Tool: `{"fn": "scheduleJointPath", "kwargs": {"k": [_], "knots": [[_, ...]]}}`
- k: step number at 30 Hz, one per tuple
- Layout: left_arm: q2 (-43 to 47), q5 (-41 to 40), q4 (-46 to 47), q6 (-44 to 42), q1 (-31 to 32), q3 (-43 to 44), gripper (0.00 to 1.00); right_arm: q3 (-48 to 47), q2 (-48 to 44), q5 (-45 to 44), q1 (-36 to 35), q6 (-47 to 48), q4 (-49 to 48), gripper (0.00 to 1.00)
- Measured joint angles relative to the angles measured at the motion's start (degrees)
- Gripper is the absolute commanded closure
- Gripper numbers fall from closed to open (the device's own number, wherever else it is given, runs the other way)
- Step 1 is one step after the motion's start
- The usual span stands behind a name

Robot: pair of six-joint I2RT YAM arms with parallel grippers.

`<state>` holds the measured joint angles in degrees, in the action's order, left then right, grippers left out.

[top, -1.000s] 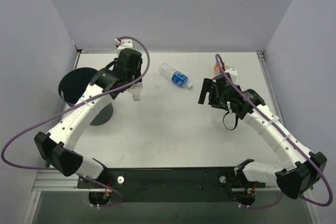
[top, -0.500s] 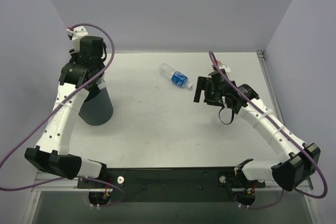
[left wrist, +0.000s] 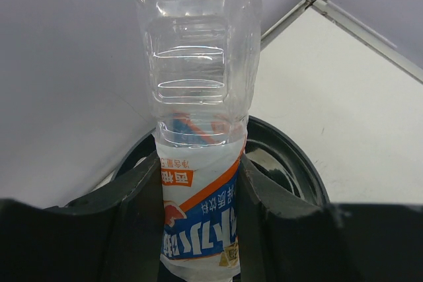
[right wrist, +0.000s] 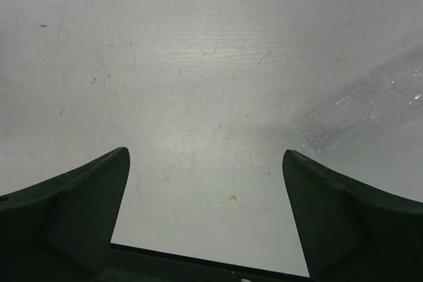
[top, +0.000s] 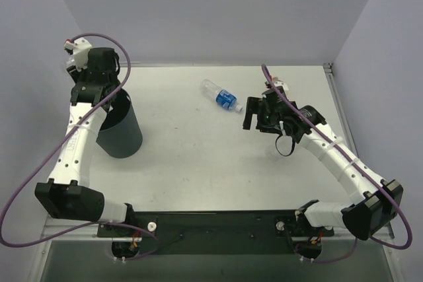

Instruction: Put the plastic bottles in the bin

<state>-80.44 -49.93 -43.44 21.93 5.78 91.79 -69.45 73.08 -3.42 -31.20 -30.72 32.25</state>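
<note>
My left gripper (left wrist: pixel 198 179) is shut on a clear bottle (left wrist: pixel 198 90) with a white, blue and orange label. It holds the bottle over the open mouth of the dark bin (left wrist: pixel 294 163). In the top view the left gripper (top: pixel 100 94) is above the bin (top: pixel 122 133) at the table's left. A blue-labelled bottle (top: pixel 221 97) lies on its side at the back middle. My right gripper (top: pixel 250 115) is open and empty just right of it; in the right wrist view (right wrist: pixel 205 163) the clear bottle (right wrist: pixel 370 107) lies to the upper right. The orange bottle is mostly hidden behind the right arm.
Grey walls close the table at the back and both sides. A metal rail (top: pixel 334 97) runs along the right edge. A purple cable loops off each arm. The black base bar (top: pixel 211 222) lies at the near edge.
My left arm has swung left with its bottle, from near the table's middle to above the bin. My right gripper has moved slightly left toward the blue-labelled bottle.
</note>
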Motion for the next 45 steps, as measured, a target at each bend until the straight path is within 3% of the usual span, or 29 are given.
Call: {"fn": "scheduleJointPath", "kwargs": {"k": [10, 16, 25, 45], "knots": [[0.17, -0.87, 5.25, -1.46, -0.35, -9.66, 0.81, -0.02, 0.48, 0.0, 0.0, 0.2, -0.02, 0.06], [0.83, -0.74, 7.32, -1.81, -0.37, -12.66, 0.71, -0.26, 1.84, 0.0, 0.0, 0.17, -0.04, 0.06], [1.42, -0.48, 8.09, -2.6, -0.37, -13.25, 0.57, -0.66, 1.88, -0.17, 0.0, 0.17, -0.22, 0.06], [1.73, 1.29, 8.11, -2.67, -0.35, -13.29, 0.34, -1.16, 2.78, -0.24, 0.0, 0.17, -0.39, 0.06]]}}
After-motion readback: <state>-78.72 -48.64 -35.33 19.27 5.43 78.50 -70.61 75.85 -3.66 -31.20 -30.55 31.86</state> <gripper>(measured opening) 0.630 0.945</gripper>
